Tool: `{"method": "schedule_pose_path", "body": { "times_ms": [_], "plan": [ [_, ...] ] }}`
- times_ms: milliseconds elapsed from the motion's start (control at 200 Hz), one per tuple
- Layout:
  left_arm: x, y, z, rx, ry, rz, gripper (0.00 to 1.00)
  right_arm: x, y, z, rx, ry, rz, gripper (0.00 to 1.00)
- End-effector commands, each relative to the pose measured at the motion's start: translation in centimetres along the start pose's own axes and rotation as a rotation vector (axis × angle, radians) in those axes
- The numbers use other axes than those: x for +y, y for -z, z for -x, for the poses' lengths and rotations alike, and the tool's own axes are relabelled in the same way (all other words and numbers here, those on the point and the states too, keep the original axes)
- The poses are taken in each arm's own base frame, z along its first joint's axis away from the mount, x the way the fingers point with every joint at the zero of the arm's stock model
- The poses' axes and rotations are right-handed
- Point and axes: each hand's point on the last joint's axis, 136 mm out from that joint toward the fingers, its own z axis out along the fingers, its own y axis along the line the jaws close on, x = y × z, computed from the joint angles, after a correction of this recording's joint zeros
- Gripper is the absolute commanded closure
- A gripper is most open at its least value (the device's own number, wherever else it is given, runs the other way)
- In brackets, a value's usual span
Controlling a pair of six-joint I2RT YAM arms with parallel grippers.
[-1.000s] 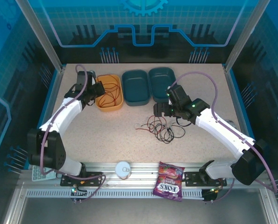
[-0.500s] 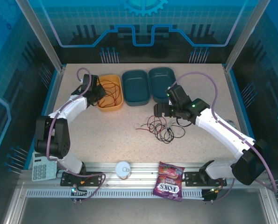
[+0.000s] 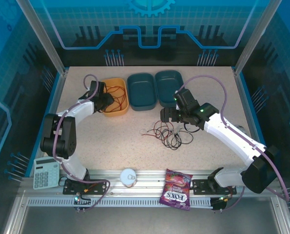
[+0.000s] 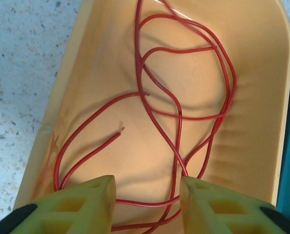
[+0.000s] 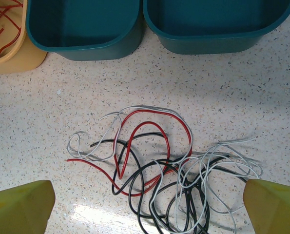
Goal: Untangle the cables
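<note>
A tangle of red, black and grey cables (image 3: pixel 167 133) lies on the table's middle. In the right wrist view the same tangle of cables (image 5: pixel 169 170) spreads just below my right gripper (image 5: pixel 147 204), which is open wide with nothing between its fingers. Seen from above, the right gripper (image 3: pixel 166 115) hovers at the tangle's far edge. A single red cable (image 4: pixel 193 117) curls inside the orange bin (image 4: pixel 62 97). My left gripper (image 4: pixel 147 187) is open right above that cable's near loops, holding nothing. From the top the left gripper (image 3: pixel 107 101) sits over the orange bin (image 3: pixel 116 111).
Two empty teal bins (image 3: pixel 140 90) (image 3: pixel 168 87) stand beside the orange one at the back. On the front rail lie a calculator (image 3: pixel 46 172), a white round object (image 3: pixel 128 176) and a candy bag (image 3: pixel 176 189).
The left arm has folded in, its elbow swinging toward the table, and its gripper has shifted a little further over the orange bin. The right arm and the tangle have not moved.
</note>
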Motion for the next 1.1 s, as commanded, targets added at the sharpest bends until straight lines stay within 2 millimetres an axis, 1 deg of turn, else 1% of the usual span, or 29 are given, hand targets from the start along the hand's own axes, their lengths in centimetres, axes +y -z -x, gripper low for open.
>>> {"method": "schedule_pose_path", "body": {
  "times_ms": [0,190,270,375,425,515,670,755,861,931,996,1046,1096],
  "plan": [
    [-1.9,2.5,1.4,-0.042,-0.009,-0.088,0.54,-0.5,0.1,0.1,-0.002,-0.027,-0.005,0.00],
    [-3.5,6.2,2.1,-0.083,-0.048,-0.150,0.37,-0.9,-0.1,0.0,0.004,-0.034,-0.033,0.00],
    [-4.8,8.0,1.7,-0.088,-0.083,-0.191,0.28,-1.4,-0.3,-0.2,0.010,-0.039,-0.064,0.00],
    [-7.1,9.9,0.2,-0.092,-0.162,-0.263,0.14,-2.2,-0.4,-0.5,0.016,-0.048,-0.106,0.00],
    [-8.3,10.6,-1.1,-0.081,-0.216,-0.296,0.12,-2.7,-0.6,-0.7,0.017,-0.056,-0.126,0.00],
    [-10.4,11.4,-4.1,-0.051,-0.314,-0.356,0.07,-3.5,-0.7,-1.0,0.017,-0.081,-0.153,0.00],
    [-13.2,11.6,-9.3,0.032,-0.398,-0.437,0.04,-5.6,-0.9,-1.5,0.014,-0.140,-0.216,0.00],
    [-14.7,11.1,-12.0,0.081,-0.442,-0.457,0.05,-7.2,-0.9,-1.9,0.013,-0.187,-0.251,0.00],
    [-16.6,10.2,-15.3,0.139,-0.487,-0.470,0.11,-8.8,-0.9,-2.3,0.004,-0.247,-0.273,0.00],
    [-17.9,9.6,-17.4,0.181,-0.513,-0.485,0.13,-9.8,-0.8,-2.7,-0.005,-0.282,-0.290,0.00],
    [-18.6,8.8,-19.2,0.211,-0.538,-0.480,0.14,-10.4,-0.6,-2.9,-0.017,-0.298,-0.307,0.00],
    [-19.0,8.2,-20.6,0.240,-0.556,-0.473,0.18,-10.9,-0.6,-3.2,-0.029,-0.309,-0.319,0.00],
    [-19.3,7.6,-21.7,0.264,-0.572,-0.466,0.19,-11.2,-0.7,-3.4,-0.037,-0.315,-0.318,0.00]
  ]
}}
